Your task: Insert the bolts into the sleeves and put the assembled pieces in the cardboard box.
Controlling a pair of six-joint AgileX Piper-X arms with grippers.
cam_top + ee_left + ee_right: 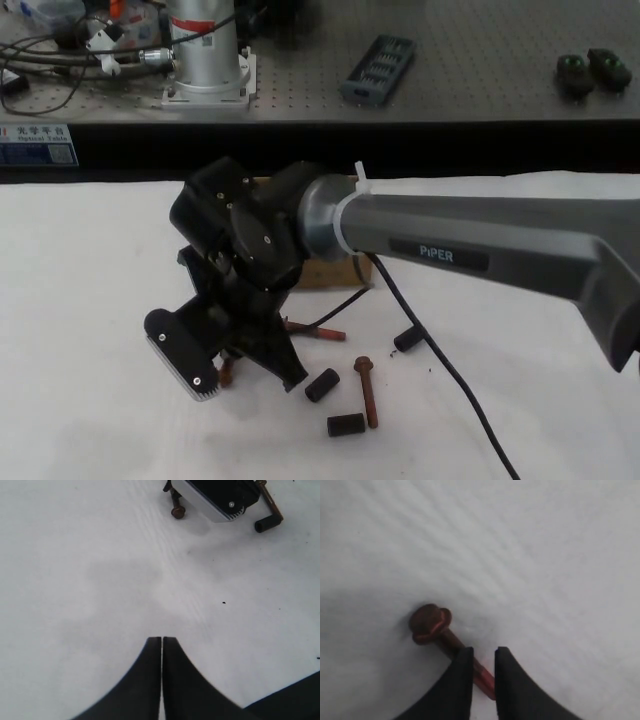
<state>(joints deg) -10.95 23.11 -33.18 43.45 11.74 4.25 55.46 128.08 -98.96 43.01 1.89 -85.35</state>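
Right gripper point(483, 654) is opening just above the rusty-brown steel bolt point(431, 622) at its shank, likely light, stiff, best held there; left gripper point(162, 641) has fingers pressed together

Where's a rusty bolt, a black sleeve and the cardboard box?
rusty bolt point(431, 621), right wrist view, on its head.
black sleeve point(322, 385), high view, on its middle.
cardboard box point(325, 275), high view, on its front wall below the arm.

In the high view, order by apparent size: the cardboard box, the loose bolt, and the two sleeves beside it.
1. cardboard box, though partly hidden
2. bolt
3. farther sleeve and nearer sleeve: alike, no ranking
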